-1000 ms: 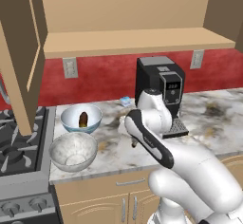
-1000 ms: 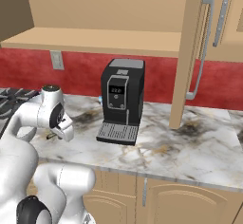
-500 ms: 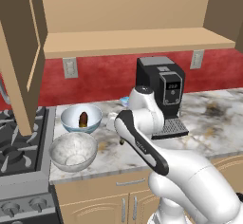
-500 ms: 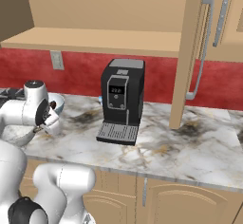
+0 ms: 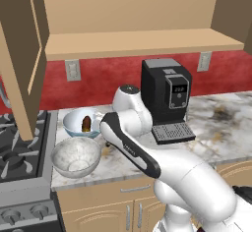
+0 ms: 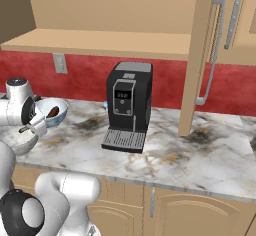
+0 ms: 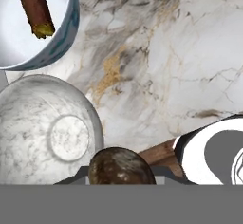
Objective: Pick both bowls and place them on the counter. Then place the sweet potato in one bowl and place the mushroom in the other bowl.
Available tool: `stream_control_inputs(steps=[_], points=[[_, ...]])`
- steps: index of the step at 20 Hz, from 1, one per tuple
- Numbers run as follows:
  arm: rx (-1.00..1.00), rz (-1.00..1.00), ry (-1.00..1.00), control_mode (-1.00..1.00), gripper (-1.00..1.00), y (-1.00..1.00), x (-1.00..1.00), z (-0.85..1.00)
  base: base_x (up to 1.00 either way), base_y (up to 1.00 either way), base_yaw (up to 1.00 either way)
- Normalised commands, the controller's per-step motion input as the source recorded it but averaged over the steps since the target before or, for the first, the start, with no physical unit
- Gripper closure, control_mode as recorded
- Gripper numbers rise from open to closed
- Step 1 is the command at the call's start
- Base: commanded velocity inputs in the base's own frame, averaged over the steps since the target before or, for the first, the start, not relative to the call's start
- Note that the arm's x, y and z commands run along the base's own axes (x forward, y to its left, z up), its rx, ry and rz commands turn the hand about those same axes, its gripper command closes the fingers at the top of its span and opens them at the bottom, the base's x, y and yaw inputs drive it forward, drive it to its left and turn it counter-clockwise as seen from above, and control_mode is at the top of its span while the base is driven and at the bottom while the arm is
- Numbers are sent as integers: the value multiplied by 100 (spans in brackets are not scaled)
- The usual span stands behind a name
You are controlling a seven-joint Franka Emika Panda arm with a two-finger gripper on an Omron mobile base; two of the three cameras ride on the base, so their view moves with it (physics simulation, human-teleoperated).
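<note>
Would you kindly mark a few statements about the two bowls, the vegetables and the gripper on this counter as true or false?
1. The sweet potato lies in the blue-patterned bowl. True.
2. The grey stone-like bowl already holds the mushroom. False: that bowl is empty; the mushroom is in the gripper.
3. Both bowls stand on the marble counter. True.
4. The coffee machine stands between the two bowls. False: the bowls sit side by side, with the machine off to one side.
5. The gripper is open and holds nothing. False: it is shut on the mushroom.
</note>
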Motion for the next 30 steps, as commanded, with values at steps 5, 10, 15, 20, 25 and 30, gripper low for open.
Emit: stream_control_inputs(steps=[5, 10, 15, 20, 25, 30], points=[[0, 0, 0, -100, 100, 59, 14, 20, 0, 0, 0], [-1, 0, -1, -100, 100, 66, 16, -9, 0, 0, 0], [-4, 0, -5, -100, 100, 54, 25, -24, 0, 0, 0], [-13, 0, 5, -100, 100, 18, 12, -55, 0, 0, 0], [-11, 0, 2, -100, 100, 3, 6, -48, 0, 0, 0], [-1, 0, 0, -100, 100, 0, 7, -25, 0, 0, 0]])
